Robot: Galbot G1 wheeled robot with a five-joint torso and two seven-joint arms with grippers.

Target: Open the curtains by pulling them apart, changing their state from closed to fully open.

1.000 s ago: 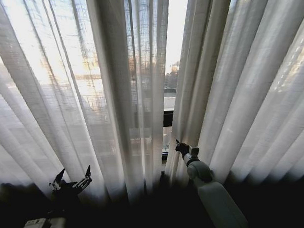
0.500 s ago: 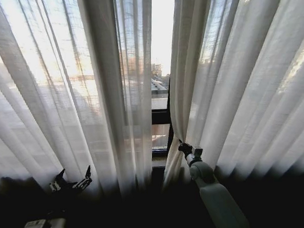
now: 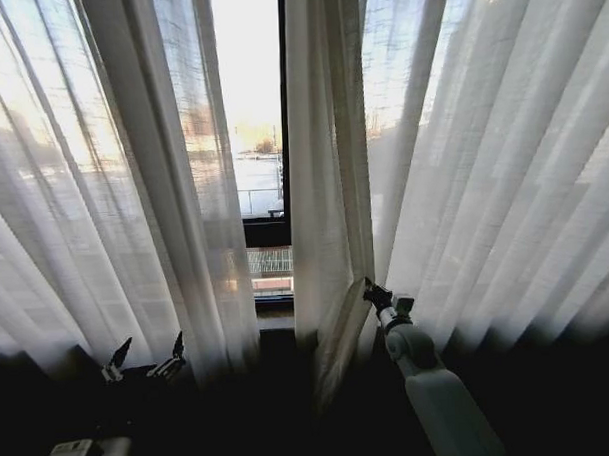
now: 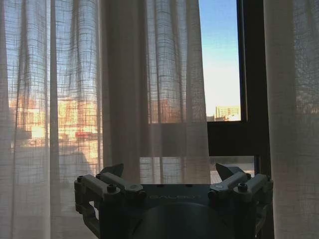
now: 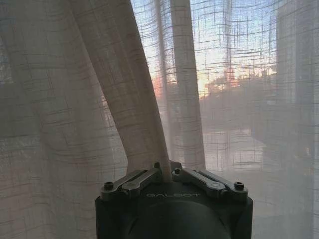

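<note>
The sheer white curtains hang in two panels, a left one (image 3: 103, 195) and a right one (image 3: 483, 182), with a gap of bare window (image 3: 250, 110) between them. My right gripper (image 3: 373, 292) is low at the inner edge of the right panel, shut on a pinched fold of the fabric (image 5: 134, 109), which runs up out of the closed right gripper (image 5: 167, 174). My left gripper (image 3: 147, 356) sits low in front of the left panel (image 4: 124, 99), and this left gripper (image 4: 169, 172) is open with nothing between its fingers, a little short of the cloth.
A dark vertical window frame (image 3: 283, 109) and a horizontal rail (image 3: 267, 231) show in the gap. The frame post (image 4: 251, 99) also stands in the left wrist view beside the right panel's edge (image 4: 294, 99). The floor area below the curtains is dark.
The gap between the two panels has widened and more bare window shows. The whole head view has shifted, so the camera moved. Both grippers keep their state.
</note>
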